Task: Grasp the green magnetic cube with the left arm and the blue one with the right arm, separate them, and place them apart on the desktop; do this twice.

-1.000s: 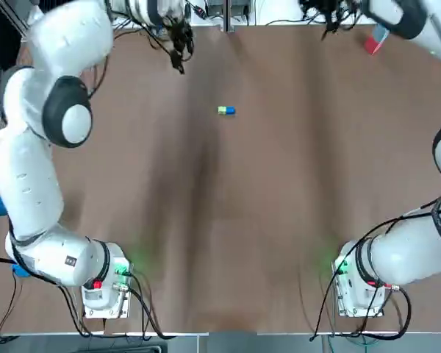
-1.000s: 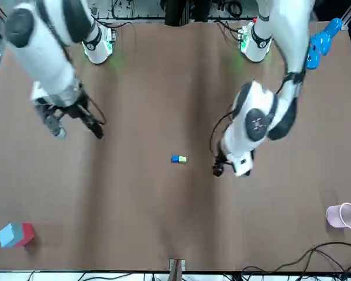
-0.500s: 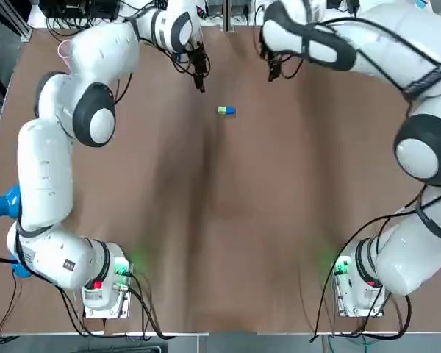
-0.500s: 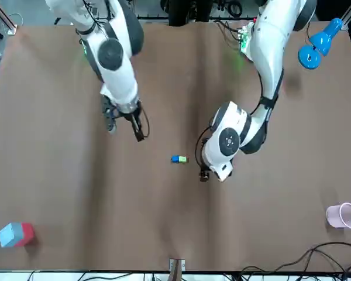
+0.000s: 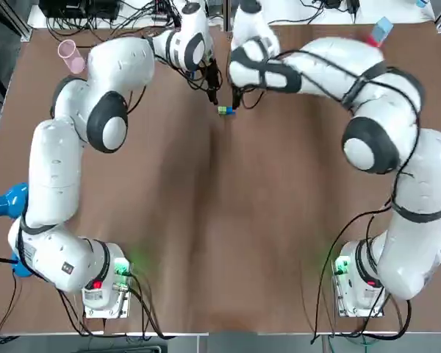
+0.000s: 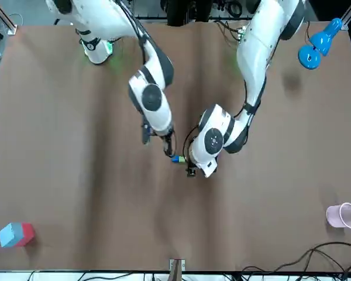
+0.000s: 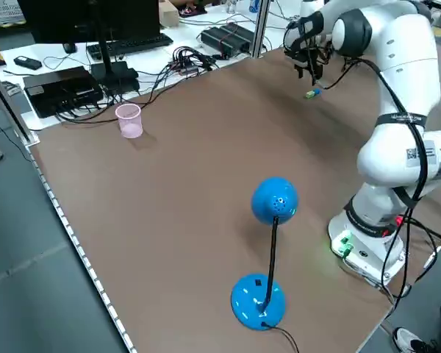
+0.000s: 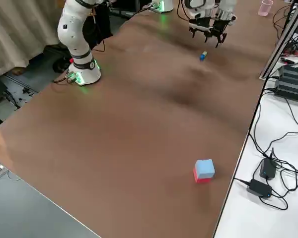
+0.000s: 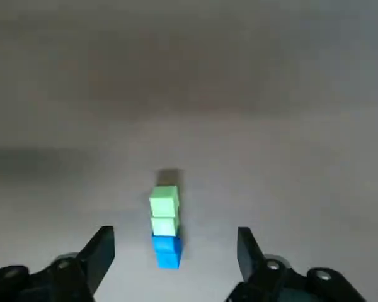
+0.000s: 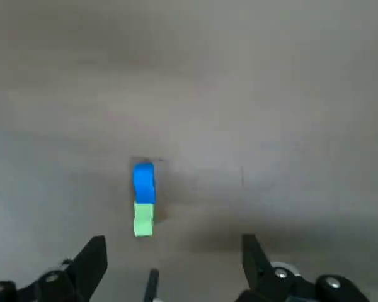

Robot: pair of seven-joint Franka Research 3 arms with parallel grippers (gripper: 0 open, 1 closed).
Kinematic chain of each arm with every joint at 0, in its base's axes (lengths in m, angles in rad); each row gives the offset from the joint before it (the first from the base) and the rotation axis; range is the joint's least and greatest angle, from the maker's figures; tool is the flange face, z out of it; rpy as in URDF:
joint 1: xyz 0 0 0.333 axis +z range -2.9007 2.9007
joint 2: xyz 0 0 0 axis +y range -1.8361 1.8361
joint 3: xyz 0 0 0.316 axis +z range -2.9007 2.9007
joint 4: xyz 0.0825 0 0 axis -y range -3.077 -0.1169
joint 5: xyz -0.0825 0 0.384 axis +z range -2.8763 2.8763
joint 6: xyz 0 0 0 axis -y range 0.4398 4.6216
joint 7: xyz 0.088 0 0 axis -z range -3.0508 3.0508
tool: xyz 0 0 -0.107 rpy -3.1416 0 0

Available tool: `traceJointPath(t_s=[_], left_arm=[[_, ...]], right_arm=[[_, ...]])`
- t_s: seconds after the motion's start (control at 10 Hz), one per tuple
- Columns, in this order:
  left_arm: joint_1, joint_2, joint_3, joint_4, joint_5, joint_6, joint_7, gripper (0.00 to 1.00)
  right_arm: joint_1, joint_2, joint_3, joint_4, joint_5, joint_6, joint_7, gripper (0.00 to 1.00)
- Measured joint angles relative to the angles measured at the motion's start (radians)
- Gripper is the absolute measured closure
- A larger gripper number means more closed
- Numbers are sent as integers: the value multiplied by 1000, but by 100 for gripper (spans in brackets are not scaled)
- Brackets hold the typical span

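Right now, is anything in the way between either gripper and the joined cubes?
Nothing visible. The left gripper and right gripper hang close over the green cube and blue cube, jaws open. The pair lies joined on the table, with only open tabletop around it.

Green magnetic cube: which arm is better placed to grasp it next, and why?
Left. The open left gripper hovers at the joined pair's green cube end; the right gripper is at the blue cube end.

A robotics lab: monitor (image 7: pixel 88 18), keyboard (image 7: pixel 128 45) and cables (image 7: pixel 185 59) beside the table (image 7: pixel 169 206).
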Motion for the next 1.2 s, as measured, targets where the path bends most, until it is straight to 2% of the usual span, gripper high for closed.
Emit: traceJointPath(t_s=[0.4,0.7,1.2], left_arm=[[-10,25,12,-4,1,3,0,18],[-10,29,14,-7,1,9,1,20],[-26,64,14,-10,1,68,-1,26]], right_arm=[[6,61,-8,7,18,64,16,4],[-3,116,-15,7,19,180,17,4],[-3,186,-18,9,19,281,17,5]])
